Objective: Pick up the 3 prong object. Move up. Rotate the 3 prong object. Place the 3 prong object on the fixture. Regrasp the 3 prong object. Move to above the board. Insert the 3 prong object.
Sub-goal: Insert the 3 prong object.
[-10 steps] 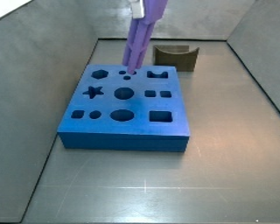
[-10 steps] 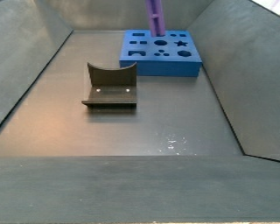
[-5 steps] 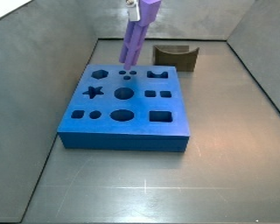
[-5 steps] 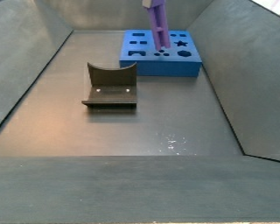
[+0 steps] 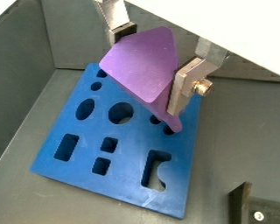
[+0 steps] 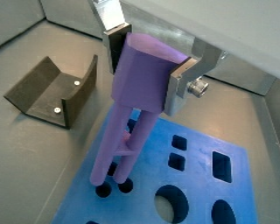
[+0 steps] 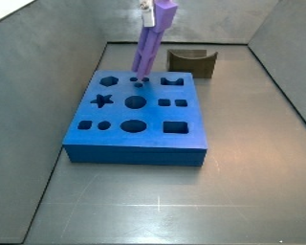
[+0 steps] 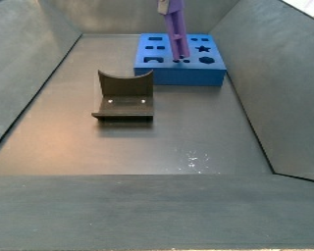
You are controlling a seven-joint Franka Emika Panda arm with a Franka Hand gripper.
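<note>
One purple peg (image 7: 149, 43), one blue board (image 7: 139, 117), one fixture (image 7: 193, 62), and the gripper (image 5: 154, 54) is up over the board's far end, pinching the peg by its upper part with two silver fingers (image 5: 185, 84), one on each side of the block. In both side views the peg hangs nearly upright, tilted a little, prongs down, its tip just above the board near the three small dots (image 7: 139, 79) at the far edge; whether the prongs touch the surface, I cannot tell. In a wrist view (image 6: 140, 96) the peg runs long and slim from the gripper (image 6: 149, 58) down to the board (image 6: 189, 166), and two prongs (image 6: 111, 185) show at its foot; a third is not clear. Counting holes on the board in a side view: one star (image 7: 102, 99), a triangle of three small dots, several round holes and several square ones, about thirteen openings in all. The fixture sits well apart from the board, at about 1 o'clock from it in a side view, and in a side view (image 8: 123, 96) it stands alone on the grey floor (image 8: 146, 147) at about 7 o'clock from the board (image 8: 181, 61), scooped top open and nothing in it.
</note>
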